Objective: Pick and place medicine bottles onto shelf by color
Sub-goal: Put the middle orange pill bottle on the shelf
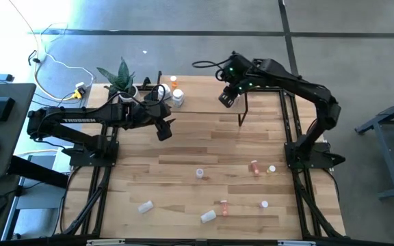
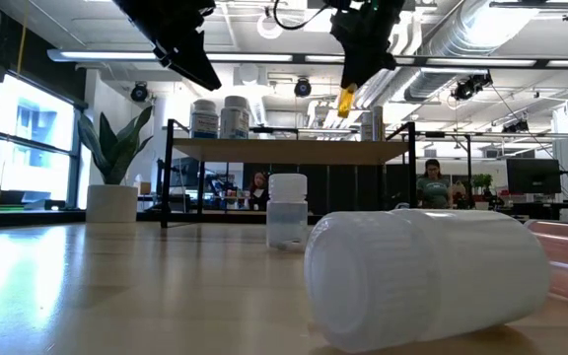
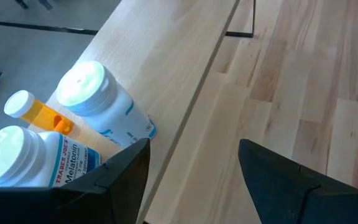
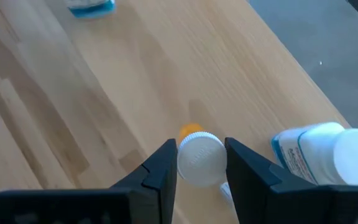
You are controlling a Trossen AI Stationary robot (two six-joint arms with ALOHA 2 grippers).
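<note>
white-capped orange bottle (image 4: 197, 155)

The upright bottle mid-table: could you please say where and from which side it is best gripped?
Probably across the upright bottle at its white cap or just below, coming straight down from above. It stands upright and round-sided, with bare tabletop all around, so there is room on either side.

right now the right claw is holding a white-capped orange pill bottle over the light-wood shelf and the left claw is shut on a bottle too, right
Not quite. The left claw is open and empty, as the left wrist view shows, near the bottles on the light-wood shelf. The rest holds: the right claw grips a white-capped orange pill bottle over the shelf.
</note>
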